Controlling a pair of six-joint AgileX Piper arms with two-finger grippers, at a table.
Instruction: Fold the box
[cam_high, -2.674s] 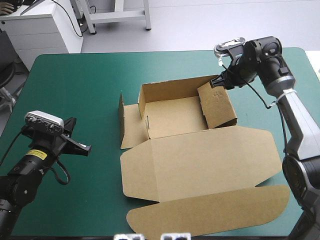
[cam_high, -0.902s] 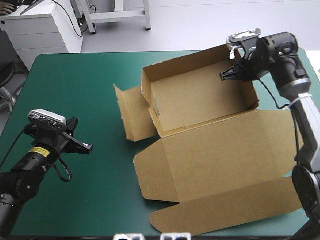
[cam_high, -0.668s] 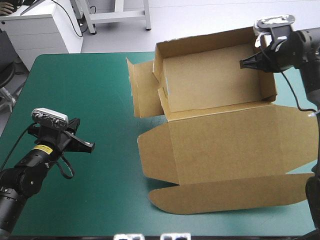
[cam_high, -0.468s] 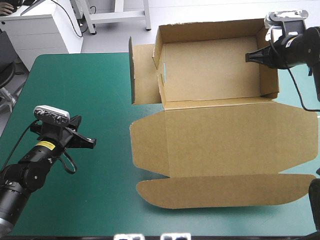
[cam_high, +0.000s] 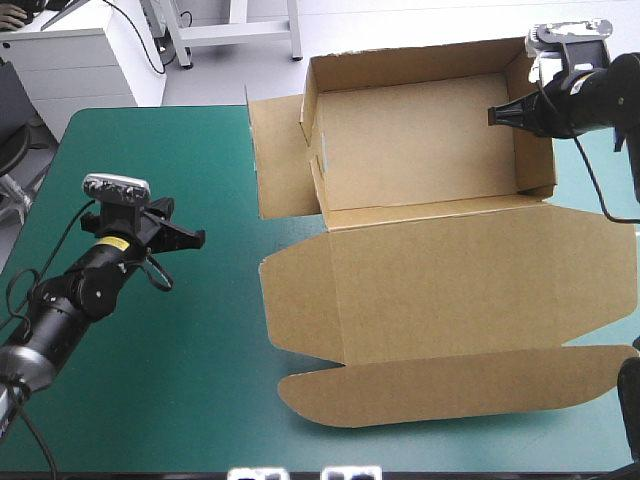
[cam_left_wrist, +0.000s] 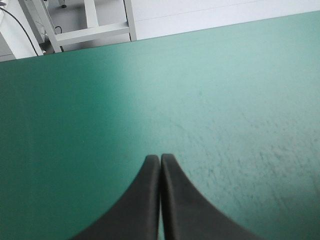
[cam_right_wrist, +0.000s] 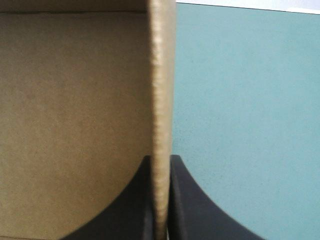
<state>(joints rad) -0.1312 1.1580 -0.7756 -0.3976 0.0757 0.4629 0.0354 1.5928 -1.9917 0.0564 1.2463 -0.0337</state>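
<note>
Left gripper (cam_left_wrist: 160, 158) closed, right gripper (cam_right_wrist: 161, 159) clamped

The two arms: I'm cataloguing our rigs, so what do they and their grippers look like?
The left arm and right arm are black with rounded joints; the left bears a yellow label. Each ends in two straight black fingers that taper towards the tips.

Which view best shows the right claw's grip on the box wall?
The right wrist view: the right claw pinches the box wall edge-on. The high view shows it small; the left wrist view, nothing of it.
</note>
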